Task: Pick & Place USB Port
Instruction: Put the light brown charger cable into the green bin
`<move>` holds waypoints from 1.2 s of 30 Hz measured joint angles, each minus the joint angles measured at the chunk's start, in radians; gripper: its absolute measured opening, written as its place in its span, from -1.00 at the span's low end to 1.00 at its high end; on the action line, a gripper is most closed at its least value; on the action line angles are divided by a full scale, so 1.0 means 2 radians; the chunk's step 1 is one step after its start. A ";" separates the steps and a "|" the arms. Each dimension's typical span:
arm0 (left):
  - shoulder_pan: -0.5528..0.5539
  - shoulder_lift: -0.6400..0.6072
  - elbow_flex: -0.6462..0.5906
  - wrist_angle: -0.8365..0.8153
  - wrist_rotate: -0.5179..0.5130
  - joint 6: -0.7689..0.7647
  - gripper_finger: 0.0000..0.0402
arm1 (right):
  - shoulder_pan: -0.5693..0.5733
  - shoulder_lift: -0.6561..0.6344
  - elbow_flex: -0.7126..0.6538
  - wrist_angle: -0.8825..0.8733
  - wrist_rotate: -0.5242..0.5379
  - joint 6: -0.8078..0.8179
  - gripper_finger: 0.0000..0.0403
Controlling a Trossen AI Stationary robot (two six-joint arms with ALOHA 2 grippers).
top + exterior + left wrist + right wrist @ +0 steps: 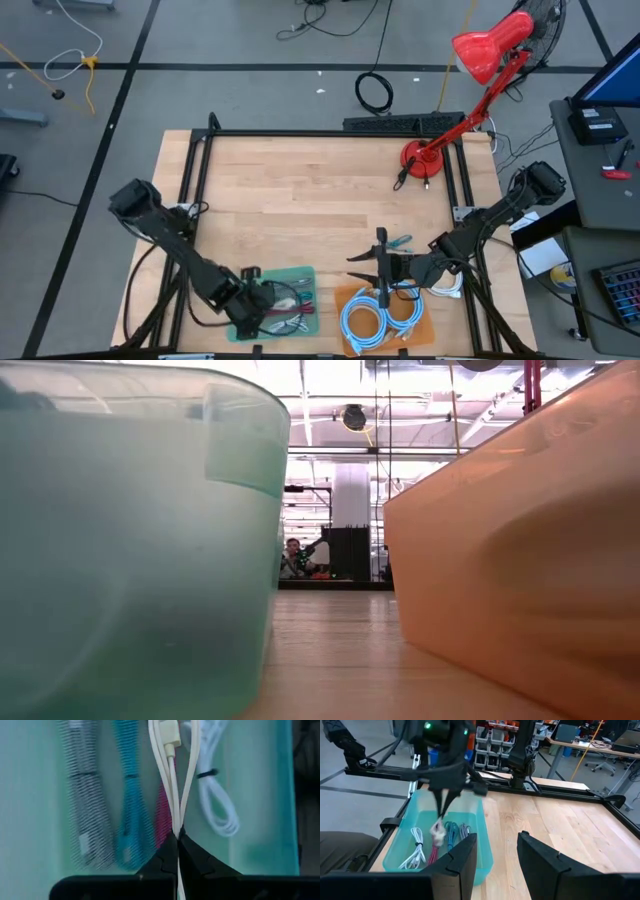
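Observation:
A white USB cable [172,780] hangs from my left gripper [177,840], which is shut on it over the teal tray [300,275] at the table's near edge. The right wrist view shows this gripper [442,805] with the cable [438,832] dangling into the tray. On the tray floor lie grey [85,795], blue [131,800] and red cables and a tied white bundle [215,795]. My right gripper [495,847] stands open with nothing between its fingers, above the far edge of the orange tray [345,300], which holds coiled light blue cables [380,320]. My left gripper pinches two strands of the white cable [176,827] side by side between its fingertips. The fingers come from above, pointing steeply down. The strands run on below the fingers as a narrow loop, with the plug end [170,737] hanging over the tray's inside.
A red desk lamp [470,90] stands at the table's far right corner, inside the black frame rails [330,133]. In the low view the teal wall [130,540] and the orange wall [520,540] flank a strip of bare wood [335,650]. A person [292,558] sits far behind the table.

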 joint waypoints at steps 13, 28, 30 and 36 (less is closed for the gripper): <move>0.009 0.027 0.000 0.117 0.012 0.087 -1.00 | 0.000 0.000 0.000 0.000 0.001 0.000 -0.36; 0.031 0.028 -0.040 0.186 0.081 0.097 -1.00 | 0.000 0.000 -0.004 0.000 0.001 0.003 -0.36; 0.033 0.028 -0.052 0.199 0.085 0.092 -1.00 | 0.000 0.000 -0.004 0.000 0.001 0.003 -0.36; 0.039 0.028 -0.065 0.209 0.087 0.080 -1.00 | -0.001 0.000 -0.004 0.001 0.001 0.003 -0.36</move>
